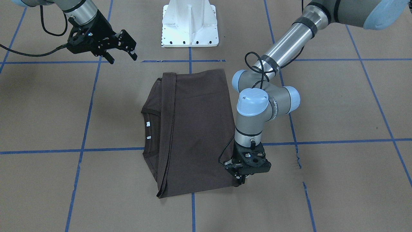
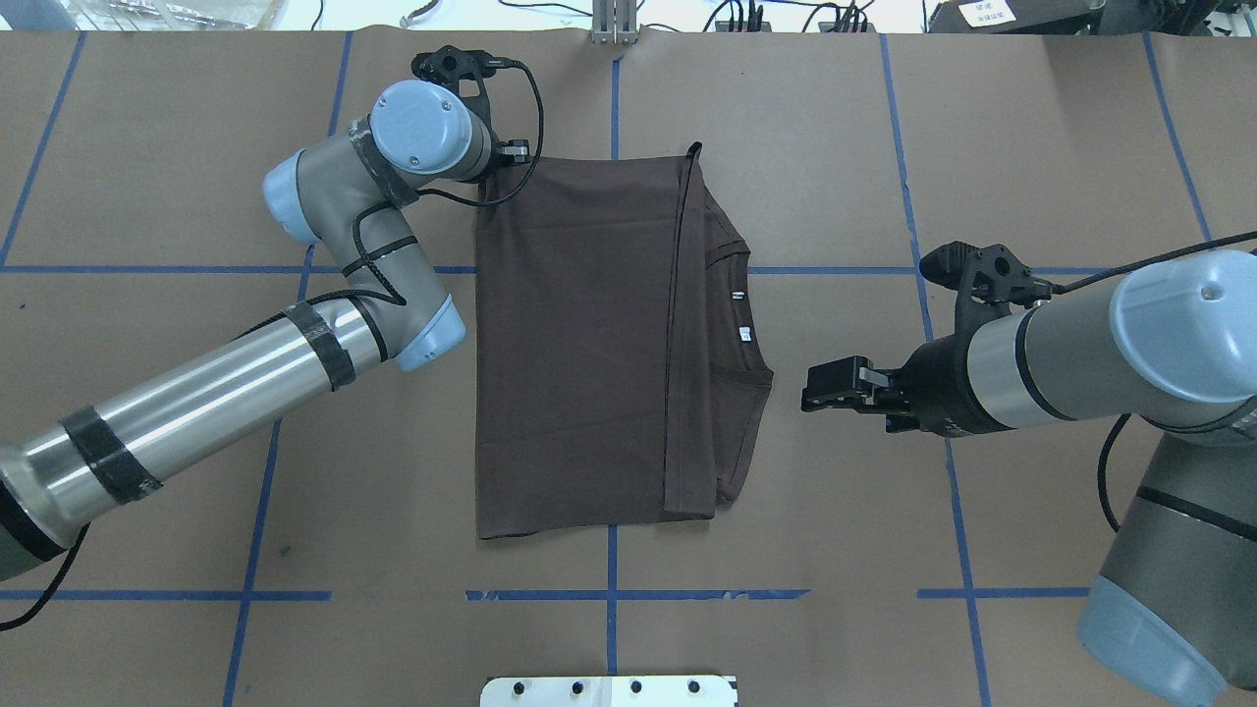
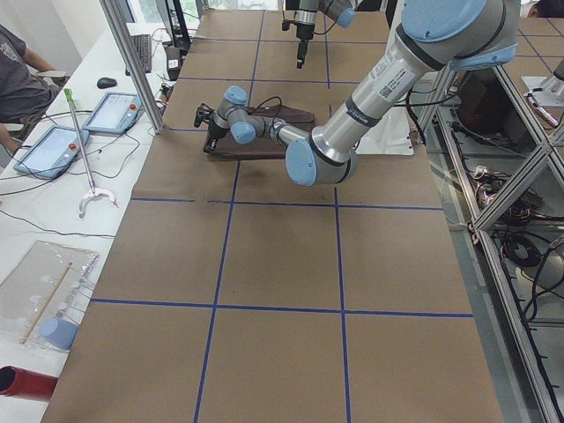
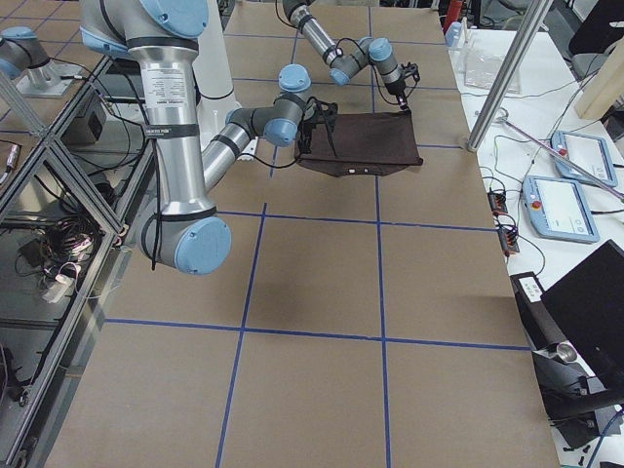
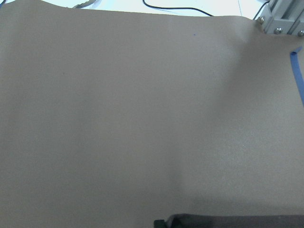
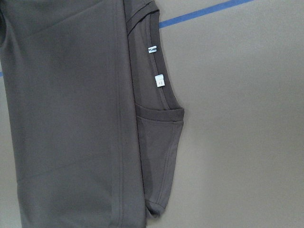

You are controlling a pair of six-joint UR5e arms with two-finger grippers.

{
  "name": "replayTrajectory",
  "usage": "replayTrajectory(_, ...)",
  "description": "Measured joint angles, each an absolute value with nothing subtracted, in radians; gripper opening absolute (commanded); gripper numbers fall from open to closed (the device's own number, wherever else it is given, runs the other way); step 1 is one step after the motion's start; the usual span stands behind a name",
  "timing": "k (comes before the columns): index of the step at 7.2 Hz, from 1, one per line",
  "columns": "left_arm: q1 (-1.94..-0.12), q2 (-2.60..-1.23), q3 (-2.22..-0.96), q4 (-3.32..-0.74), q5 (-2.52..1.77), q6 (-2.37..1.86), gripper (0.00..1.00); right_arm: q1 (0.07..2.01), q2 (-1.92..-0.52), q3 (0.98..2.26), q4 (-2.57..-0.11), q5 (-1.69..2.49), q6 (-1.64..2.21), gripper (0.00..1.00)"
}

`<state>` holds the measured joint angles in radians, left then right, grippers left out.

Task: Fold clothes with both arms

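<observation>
Brown-grey knit, one fold in, another to come.
My left gripper (image 1: 239, 180) stands on the T-shirt's (image 1: 199, 129) left corner nearest the tabletop's far edge, jaws too hidden to call; my right gripper (image 2: 820, 388) hangs released beside the collar (image 6: 167, 102). The T-shirt lies mid-tabletop, folded flat, tags (image 6: 160, 81) showing. Next, I judge, both must pinch edges together.

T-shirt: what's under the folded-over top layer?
Under the top layer of the T-shirt, a lower layer sticks out on one side, showing the collar and two white neck tags. Everything else beneath is covered.
</observation>
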<state>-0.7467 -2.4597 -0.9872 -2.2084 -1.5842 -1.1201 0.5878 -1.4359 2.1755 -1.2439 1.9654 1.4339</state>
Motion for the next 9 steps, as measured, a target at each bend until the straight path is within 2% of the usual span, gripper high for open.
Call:
replayTrajectory(3,-0.792,-2.46,-1.002,-2.225,-1.593,-1.077,1.0,0.595,-1.386,2.1,-1.258,1.949,1.419,1.0)
replayTrajectory(5,-0.797,-2.446,-1.064,-2.174,-1.661,-1.072,1.0,0.587,-1.279,2.041,-1.407,1.919,1.34,1.0)
replayTrajectory(7,-0.8,-2.319,-1.259,-2.136,-1.698,-1.066,1.0,0.531,-1.141,1.972,-1.567,1.841,1.287,1.0)
replayTrajectory(9,-0.802,-2.191,-1.487,-2.059,-1.722,-1.061,1.0,0.474,-1.076,1.912,-1.598,1.8,1.28,1.0)
